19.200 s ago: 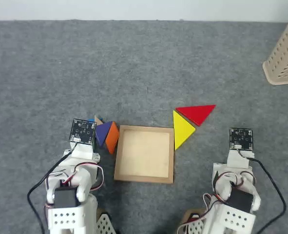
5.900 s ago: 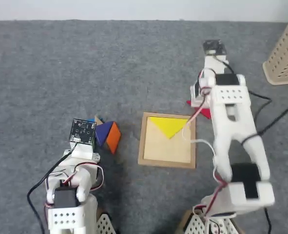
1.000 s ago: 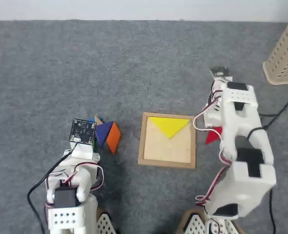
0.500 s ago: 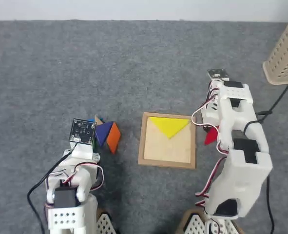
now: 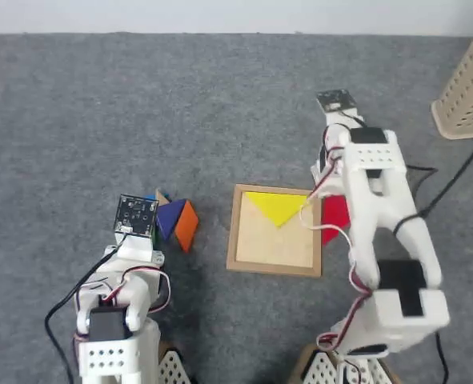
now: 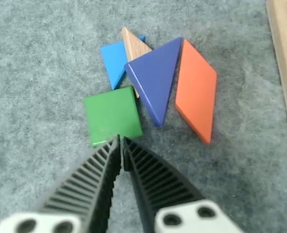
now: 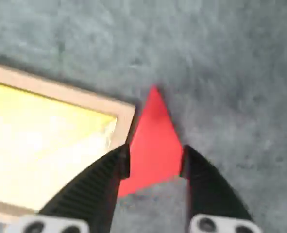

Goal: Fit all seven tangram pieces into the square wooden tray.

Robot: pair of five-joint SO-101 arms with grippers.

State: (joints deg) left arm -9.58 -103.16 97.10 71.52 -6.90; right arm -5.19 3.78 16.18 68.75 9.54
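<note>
Red, stiff, probably light and slick: triangle (image 5: 334, 218) right of centre, lying under part-open right gripper (image 7: 154, 158) beside tray (image 5: 234, 232); left gripper (image 6: 120, 141) fingers together

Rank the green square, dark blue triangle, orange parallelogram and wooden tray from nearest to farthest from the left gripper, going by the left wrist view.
From the left gripper:
1. green square, right at the fingertips.
2. dark blue triangle, beside the square.
3. orange parallelogram, past the triangle, toward the tray.
4. wooden tray, farthest, beyond the parallelogram.
</note>
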